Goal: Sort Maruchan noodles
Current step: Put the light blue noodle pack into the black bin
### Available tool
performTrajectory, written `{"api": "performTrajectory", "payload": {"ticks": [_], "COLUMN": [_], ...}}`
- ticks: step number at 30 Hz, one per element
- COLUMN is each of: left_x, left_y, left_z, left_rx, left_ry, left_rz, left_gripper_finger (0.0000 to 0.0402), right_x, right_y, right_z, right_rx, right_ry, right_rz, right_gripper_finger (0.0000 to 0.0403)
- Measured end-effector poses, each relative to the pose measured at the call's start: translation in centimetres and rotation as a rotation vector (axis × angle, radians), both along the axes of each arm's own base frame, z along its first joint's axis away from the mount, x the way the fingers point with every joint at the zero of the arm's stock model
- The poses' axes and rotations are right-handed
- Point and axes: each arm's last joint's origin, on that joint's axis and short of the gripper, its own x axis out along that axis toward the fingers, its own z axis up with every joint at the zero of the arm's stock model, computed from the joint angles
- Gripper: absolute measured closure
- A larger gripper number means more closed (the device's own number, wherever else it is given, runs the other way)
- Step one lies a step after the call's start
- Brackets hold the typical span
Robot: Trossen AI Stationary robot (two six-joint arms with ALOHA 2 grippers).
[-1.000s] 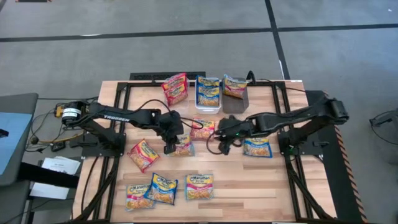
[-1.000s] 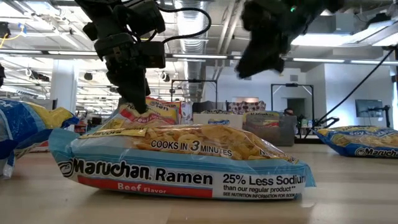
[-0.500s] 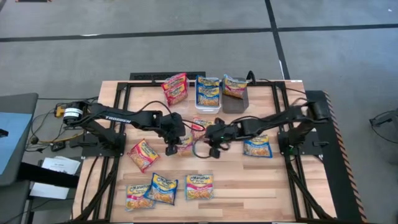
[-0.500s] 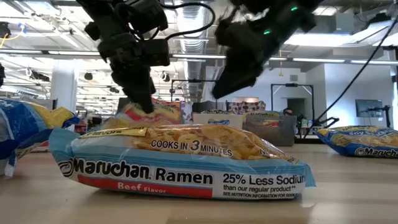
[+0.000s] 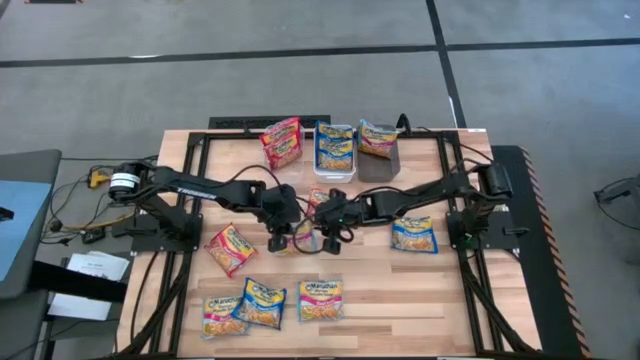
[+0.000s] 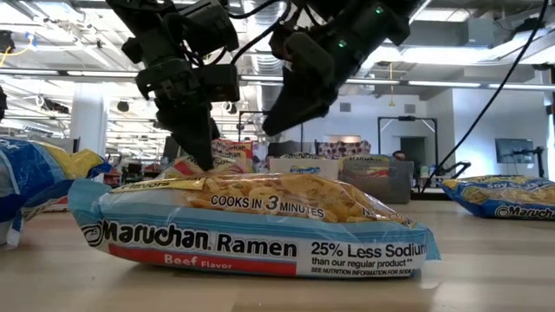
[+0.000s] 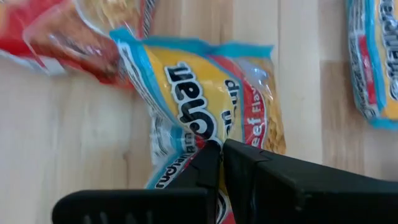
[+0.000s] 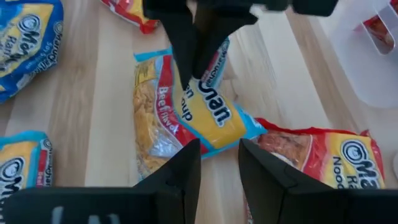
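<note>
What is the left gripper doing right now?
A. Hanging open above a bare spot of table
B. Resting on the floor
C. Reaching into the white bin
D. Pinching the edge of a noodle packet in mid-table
D. The left wrist view shows the left gripper closed on the edge of a packet, also seen from the right wrist view; the right gripper hovers open nearby.

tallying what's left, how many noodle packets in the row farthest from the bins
3: a pink packet on the left, a blue packet overlapping it, a yellow and pink packet to their right. None looks hidden.
</note>
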Motion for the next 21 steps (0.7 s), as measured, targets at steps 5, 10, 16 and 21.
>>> {"api": "performTrajectory", "payload": {"ticks": [5, 10, 16, 21], "left_x": [0.0, 0.1, 0.2, 0.3], "left_y": [-0.1, -0.3, -0.9, -1.3], "left_z": [0.1, 0.1, 0.2, 0.2], "left_rx": [-0.002, 0.002, 0.011, 0.027], "left_ry": [-0.006, -0.021, -0.027, -0.04], "left_rz": [-0.006, -0.015, -0.044, -0.049], "left_gripper_finger": [0.0401, 0.0401, 0.0401, 0.0401], "right_x": [0.0, 0.1, 0.1, 0.2], "right_y": [-0.4, -0.4, -0.6, -1.1], "right_z": [0.0, 0.1, 0.1, 0.1], "right_rx": [-0.01, -0.083, -0.08, -0.023], "right_ry": [0.002, 0.003, -0.005, -0.007], "right_rz": [0.004, 0.068, 0.062, 0.1], "right_gripper_finger": [0.0269, 0.0265, 0.0241, 0.0217]}}
